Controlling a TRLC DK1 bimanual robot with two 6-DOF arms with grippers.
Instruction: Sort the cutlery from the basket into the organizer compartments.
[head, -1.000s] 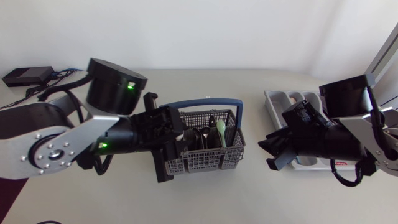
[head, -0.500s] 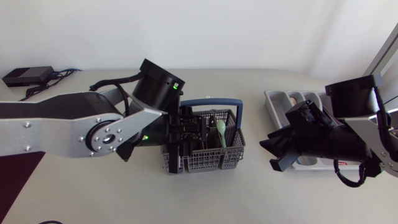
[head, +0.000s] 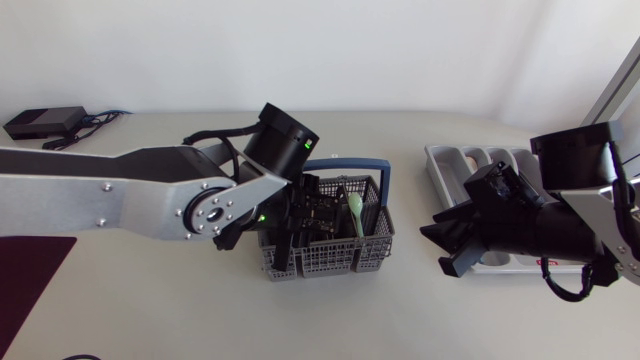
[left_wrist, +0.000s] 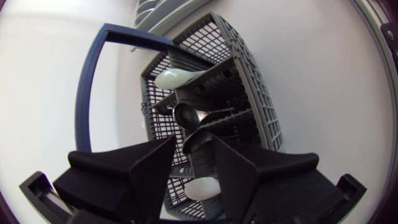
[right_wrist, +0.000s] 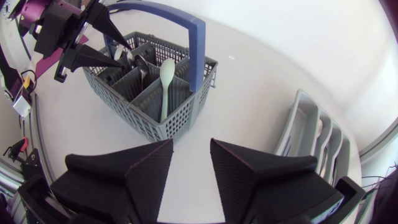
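Table (head: 200, 310): basket (head: 330, 262) w/ pale spoon (head: 355, 210), dark utensils (left_wrist: 186, 116); L claw (left_wrist: 193, 149) spread over it; R claw (right_wrist: 191, 146) spread, empty, by organizer (head: 450, 160).

Robotics lab: two arms (head: 130, 195), table (head: 200, 320)

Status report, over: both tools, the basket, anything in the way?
Left tool open over basket, holding nothing. Right tool open, near organizer. Cutlery in basket. Nothing in the way.

No readable text or numbers in any view. Small red-and-white label (head: 547, 263) on grey plastic organizer tray (head: 441, 160), lower right of frame: print illegible.
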